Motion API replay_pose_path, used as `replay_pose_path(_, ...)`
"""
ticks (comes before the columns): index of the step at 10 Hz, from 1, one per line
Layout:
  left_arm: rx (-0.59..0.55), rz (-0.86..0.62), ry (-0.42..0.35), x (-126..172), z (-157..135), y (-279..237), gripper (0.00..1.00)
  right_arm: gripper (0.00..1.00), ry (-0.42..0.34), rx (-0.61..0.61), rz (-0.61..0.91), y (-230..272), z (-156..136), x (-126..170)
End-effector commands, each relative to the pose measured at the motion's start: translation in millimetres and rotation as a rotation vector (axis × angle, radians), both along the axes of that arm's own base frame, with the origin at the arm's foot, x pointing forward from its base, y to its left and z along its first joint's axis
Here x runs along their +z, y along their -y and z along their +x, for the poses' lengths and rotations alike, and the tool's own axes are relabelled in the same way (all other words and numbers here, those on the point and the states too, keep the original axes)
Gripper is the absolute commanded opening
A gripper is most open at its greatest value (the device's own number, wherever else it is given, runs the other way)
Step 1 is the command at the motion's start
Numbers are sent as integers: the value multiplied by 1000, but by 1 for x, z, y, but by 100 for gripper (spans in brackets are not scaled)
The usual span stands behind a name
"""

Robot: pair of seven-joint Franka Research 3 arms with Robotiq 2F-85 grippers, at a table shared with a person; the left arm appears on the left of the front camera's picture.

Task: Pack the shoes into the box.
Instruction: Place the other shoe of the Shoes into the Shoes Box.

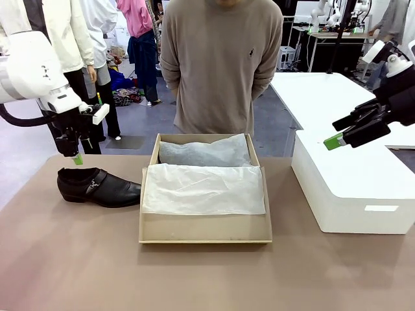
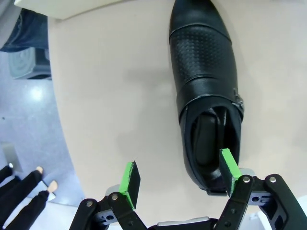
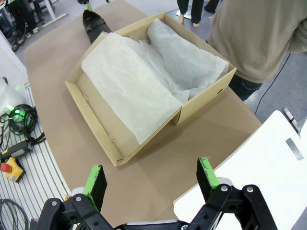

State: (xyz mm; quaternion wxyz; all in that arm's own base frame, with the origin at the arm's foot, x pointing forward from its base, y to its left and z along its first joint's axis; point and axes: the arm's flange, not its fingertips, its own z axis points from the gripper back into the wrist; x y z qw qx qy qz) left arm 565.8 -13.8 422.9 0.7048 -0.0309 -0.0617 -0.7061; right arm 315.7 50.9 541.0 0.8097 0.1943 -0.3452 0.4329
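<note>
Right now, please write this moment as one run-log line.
left gripper: open, above shoe heel | right gripper: open, near white block | box: open, tissue inside

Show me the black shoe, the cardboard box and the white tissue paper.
black shoe (image 1: 115, 191): front view, on the upper beside the buckle.
cardboard box (image 1: 204, 229): front view, bare brown part nearest the camera.
white tissue paper (image 1: 204, 189): front view, middle of the sheet.

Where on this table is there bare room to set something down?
Bare: the broad strip of table in front of the box, and the gap between box and white block. Crowded: left of the box, where the shoe lies.
</note>
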Motion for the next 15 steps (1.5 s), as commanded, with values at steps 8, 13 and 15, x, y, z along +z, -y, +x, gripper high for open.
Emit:
replay_pose_path(8,39,64,-83,-42,28,-2,86,100,7,14,16,-1,2,0)
replay_pose_path(13,-7,78,-110,-61,25,3,86,100,7,14,16,-1,2,0)
replay_pose_path(15,-32,93,-120,-69,23,2,86,100,7,14,16,-1,2,0)
